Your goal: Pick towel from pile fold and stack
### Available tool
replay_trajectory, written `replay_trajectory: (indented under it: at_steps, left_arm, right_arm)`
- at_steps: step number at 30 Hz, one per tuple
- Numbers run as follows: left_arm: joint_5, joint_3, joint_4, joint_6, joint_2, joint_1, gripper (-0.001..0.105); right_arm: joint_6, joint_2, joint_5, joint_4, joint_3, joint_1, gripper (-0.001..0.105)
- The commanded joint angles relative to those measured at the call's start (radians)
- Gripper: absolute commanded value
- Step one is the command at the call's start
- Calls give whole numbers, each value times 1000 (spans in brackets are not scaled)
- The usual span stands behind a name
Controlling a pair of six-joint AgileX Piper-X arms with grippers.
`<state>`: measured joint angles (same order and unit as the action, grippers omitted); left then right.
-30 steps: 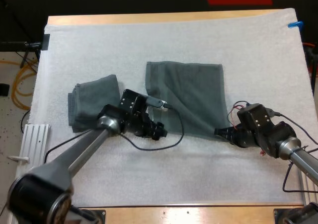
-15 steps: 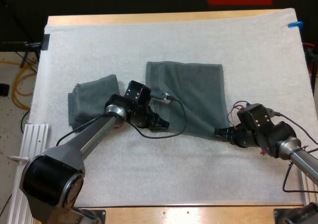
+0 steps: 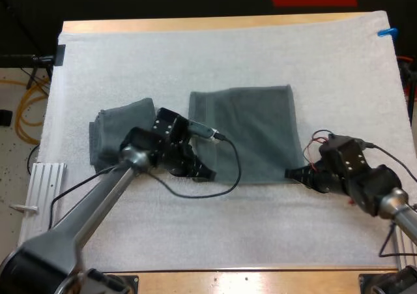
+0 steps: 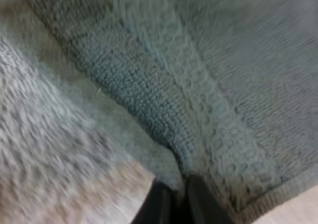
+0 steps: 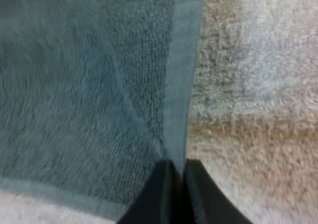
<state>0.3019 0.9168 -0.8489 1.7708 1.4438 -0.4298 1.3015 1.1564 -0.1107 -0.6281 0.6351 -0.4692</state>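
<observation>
Starting at the left of the high view, the folded stack (image 3: 118,134) sits on the white mat (image 3: 228,53) where it was a second ago, so nothing has been added to it yet. Just beside it, the left claw (image 3: 205,174) has closed and risen a little. It now sits at the near-left corner of the spread towel (image 3: 254,128). The left wrist view has that claw (image 4: 175,206) clamped together on a pinched ridge of the towel's hem, with cloth bunching up from between the fingers. The towel lies open in the middle of the mat, and its near edge looks straighter and more taut than before, with the left side shifted slightly outward. At the near-right corner, the right claw (image 3: 292,174) has risen a little too. The right wrist view shows it (image 5: 177,194) clamped on the towel's side hem, close to the corner. Both near corners look secured and the cloth pulled flat, so I judge the fold ready to begin, probably by carrying the near edge over to the far one. The wooden tabletop (image 3: 195,24) shows beyond the mat.
</observation>
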Motion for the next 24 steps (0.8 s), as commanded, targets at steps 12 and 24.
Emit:
replay_trajectory:
  at_steps: [12, 24]
  left_arm:
    - [190, -197, -109, 29, -196, -4, 0]
    - [240, -249, 195, 209, -181, 41, 0]
  right_arm:
    - [11, -166, -81, -179, -1, -1, 0]
    - [-67, -1, -92, 41, -1, 1, 0]
